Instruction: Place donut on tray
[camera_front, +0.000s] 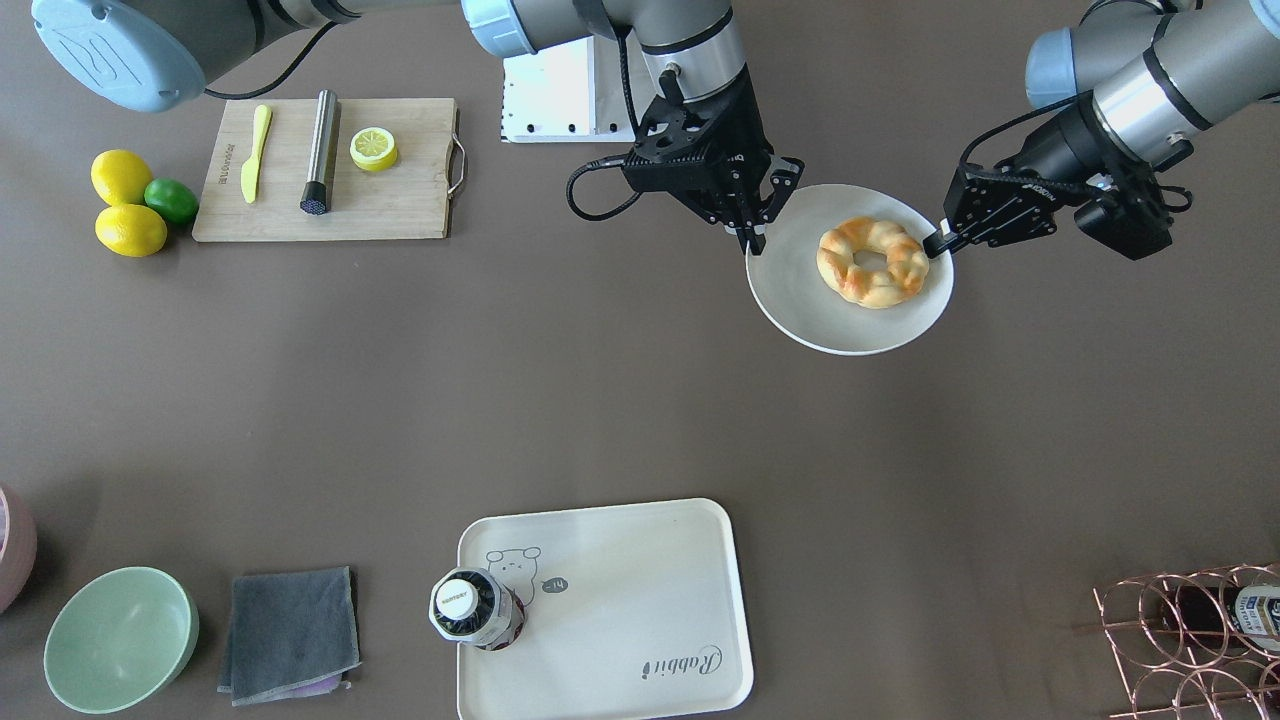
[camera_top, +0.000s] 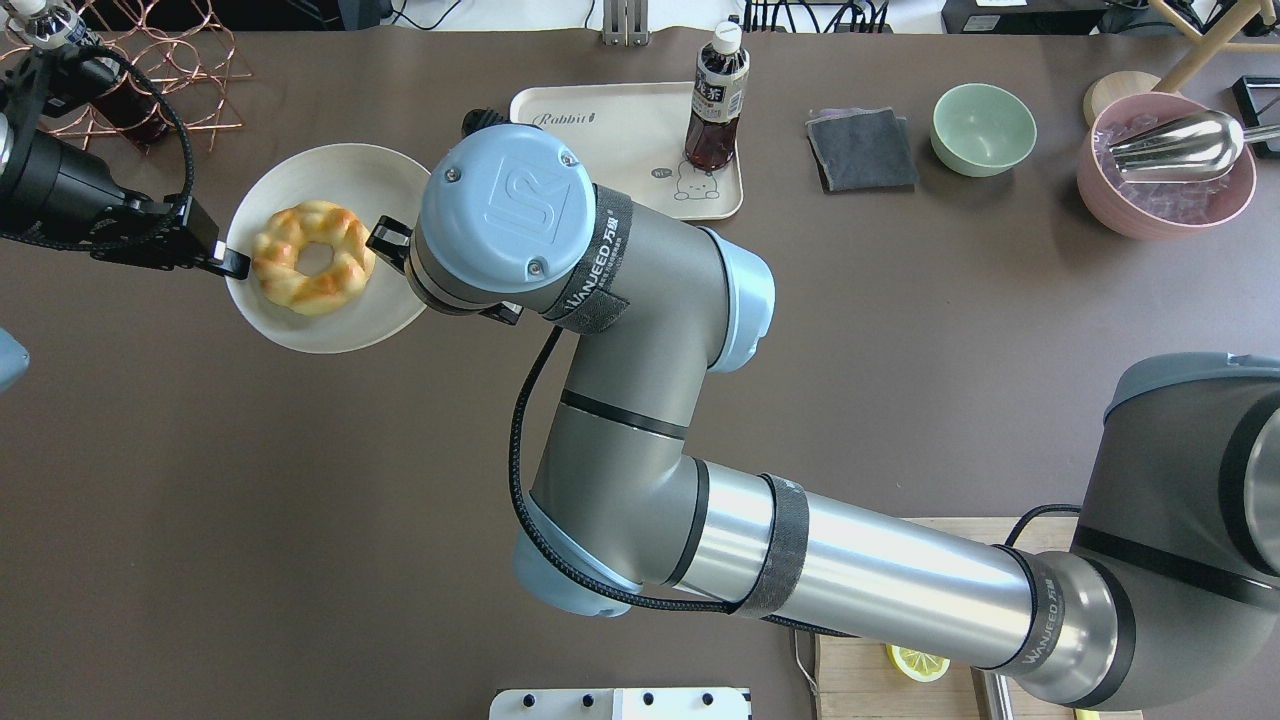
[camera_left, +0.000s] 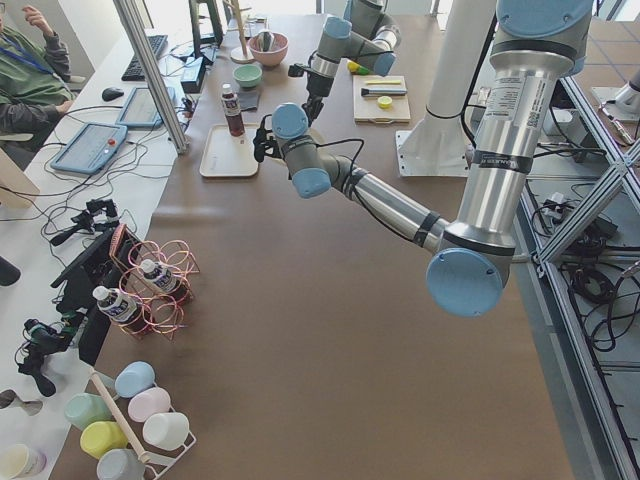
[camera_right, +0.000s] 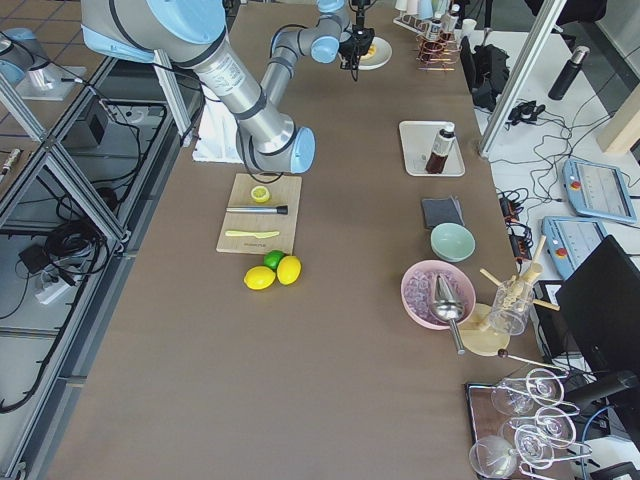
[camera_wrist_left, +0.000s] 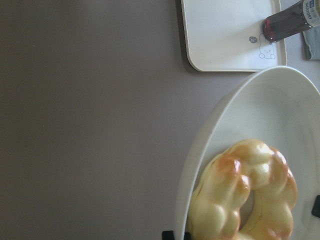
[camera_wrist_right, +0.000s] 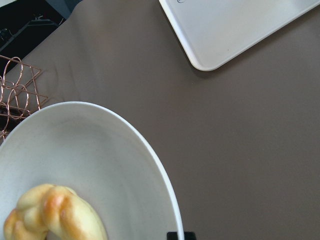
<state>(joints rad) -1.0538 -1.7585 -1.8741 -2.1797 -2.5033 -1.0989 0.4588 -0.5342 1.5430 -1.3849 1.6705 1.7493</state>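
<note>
The donut (camera_front: 872, 262) could roll off onto the table (camera_front: 600, 380) if the plate (camera_front: 795, 290) tipped or one pinch slipped. It lay on the plate, well apart from the tray (camera_front: 640, 580), between the left gripper (camera_front: 937, 243) and the right gripper (camera_front: 752, 238). Each gripper pinched the plate's rim with its fingers almost closed.

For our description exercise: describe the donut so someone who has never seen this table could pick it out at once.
Look to the table end with the copper wire rack, then to the round off-white plate there. On it lies the donut: a braided golden ring with orange-brown patches and a centre hole, unlike the lemon half on the cutting board.
</note>
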